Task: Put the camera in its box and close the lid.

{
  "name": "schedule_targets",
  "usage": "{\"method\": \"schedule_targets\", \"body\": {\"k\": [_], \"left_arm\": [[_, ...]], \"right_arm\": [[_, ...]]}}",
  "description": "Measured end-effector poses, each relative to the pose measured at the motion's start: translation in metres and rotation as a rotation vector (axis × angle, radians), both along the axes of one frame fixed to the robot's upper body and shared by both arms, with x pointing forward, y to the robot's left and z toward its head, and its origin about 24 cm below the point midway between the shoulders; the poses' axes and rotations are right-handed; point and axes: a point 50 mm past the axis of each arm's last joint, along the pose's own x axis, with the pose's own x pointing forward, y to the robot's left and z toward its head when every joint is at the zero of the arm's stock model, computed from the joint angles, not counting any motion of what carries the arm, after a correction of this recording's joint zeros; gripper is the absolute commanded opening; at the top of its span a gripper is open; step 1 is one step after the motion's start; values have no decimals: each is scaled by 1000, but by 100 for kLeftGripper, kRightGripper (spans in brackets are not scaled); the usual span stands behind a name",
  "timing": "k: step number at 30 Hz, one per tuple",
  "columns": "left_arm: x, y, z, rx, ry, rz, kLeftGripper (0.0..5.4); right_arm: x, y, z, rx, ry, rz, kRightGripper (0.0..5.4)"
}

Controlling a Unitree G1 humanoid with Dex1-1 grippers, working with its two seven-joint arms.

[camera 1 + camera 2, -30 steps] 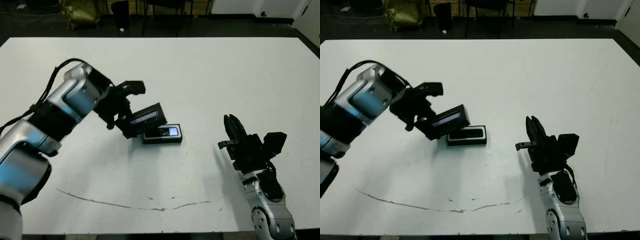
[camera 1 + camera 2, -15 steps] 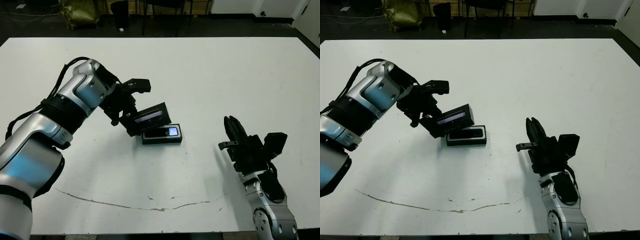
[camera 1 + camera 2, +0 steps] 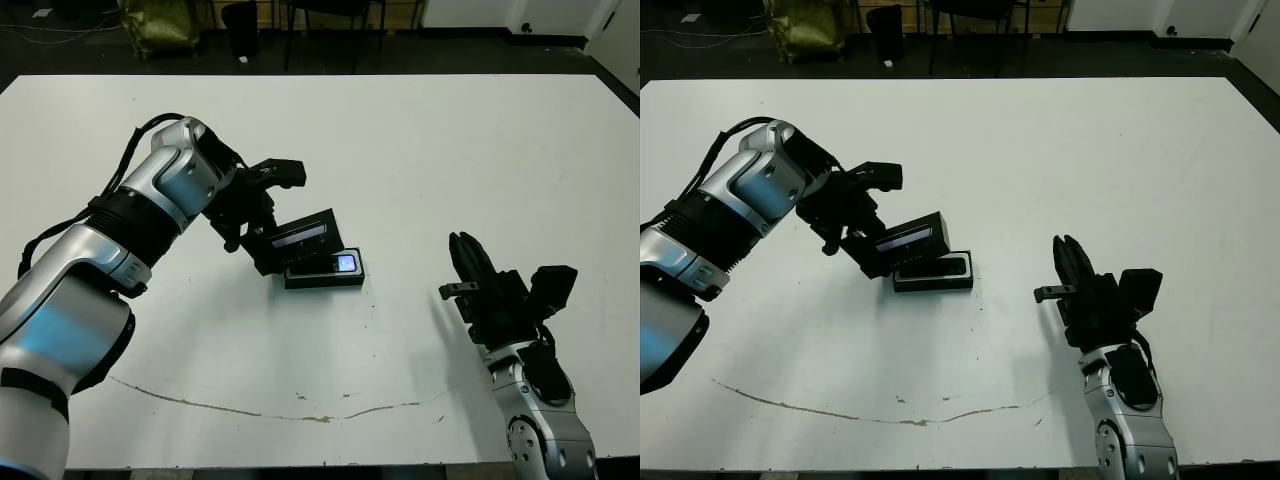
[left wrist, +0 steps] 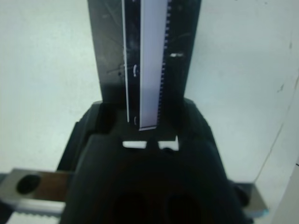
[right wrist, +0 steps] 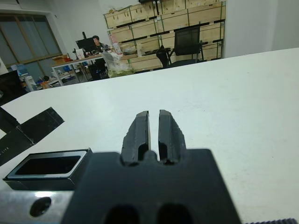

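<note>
The lid (image 3: 300,235), gripped by the left gripper (image 3: 262,232), tilts over the box (image 3: 324,270) (seemingly touching); right gripper (image 5: 153,133) closed, empty.

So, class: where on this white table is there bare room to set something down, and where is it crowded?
Free: the white table beyond and right of the small black tray-shaped box, and the near strip by the thin brown line. Crowded: around the box, where the left gripper holds the flat black lid tilted over it. The right gripper occupies the near right.
</note>
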Motion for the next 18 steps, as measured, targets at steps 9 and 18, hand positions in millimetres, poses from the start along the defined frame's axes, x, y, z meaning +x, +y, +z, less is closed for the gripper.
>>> {"method": "schedule_targets", "body": {"k": [9, 18], "left_arm": [[0, -3, 0, -2, -14, -23, 208], [-1, -5, -3, -5, -4, -36, 208]], "right_arm": [[0, 0, 0, -1, 6, 1, 0], [0, 2, -1, -20, 7, 6, 0]]}}
